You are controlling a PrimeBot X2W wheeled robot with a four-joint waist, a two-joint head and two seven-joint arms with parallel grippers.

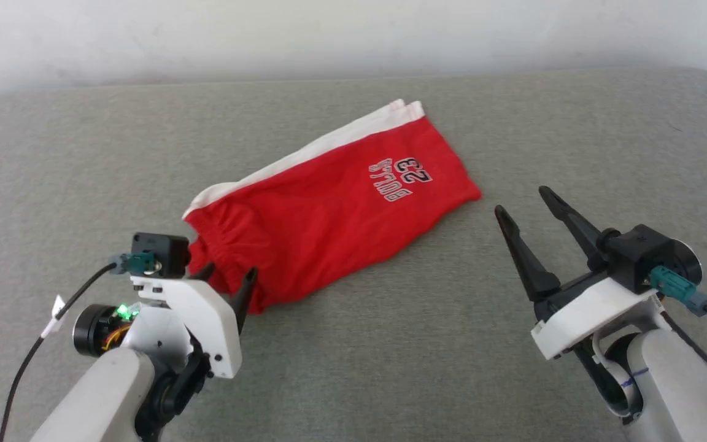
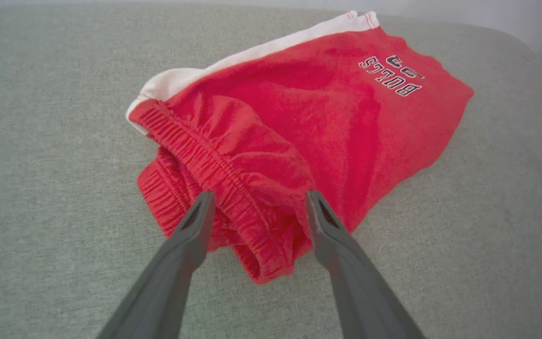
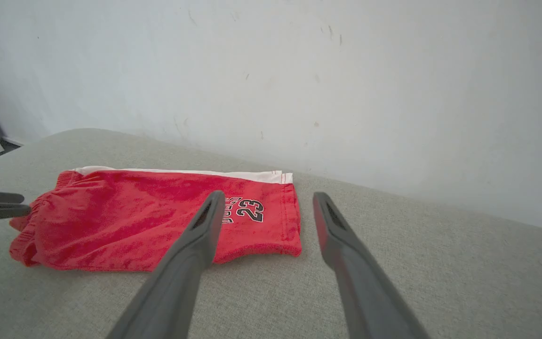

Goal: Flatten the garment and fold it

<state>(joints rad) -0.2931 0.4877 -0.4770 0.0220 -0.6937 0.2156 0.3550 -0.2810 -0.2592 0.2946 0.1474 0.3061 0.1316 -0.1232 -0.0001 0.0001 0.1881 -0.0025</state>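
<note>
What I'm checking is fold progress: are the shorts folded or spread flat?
Folded once, leg over leg: the shorts show two stacked white hem edges and a doubled, bunched waistband straddled by the open left gripper.

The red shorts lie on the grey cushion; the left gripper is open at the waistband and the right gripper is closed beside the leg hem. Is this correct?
Not quite: the right gripper is open, not closed. The head view shows its fingers spread beside the leg hem of the shorts, not touching it. The rest holds.

Light is bright and diffuse. In the head view, the garment (image 1: 329,215) casts a faint shadow toward 5 o'clock.
</note>
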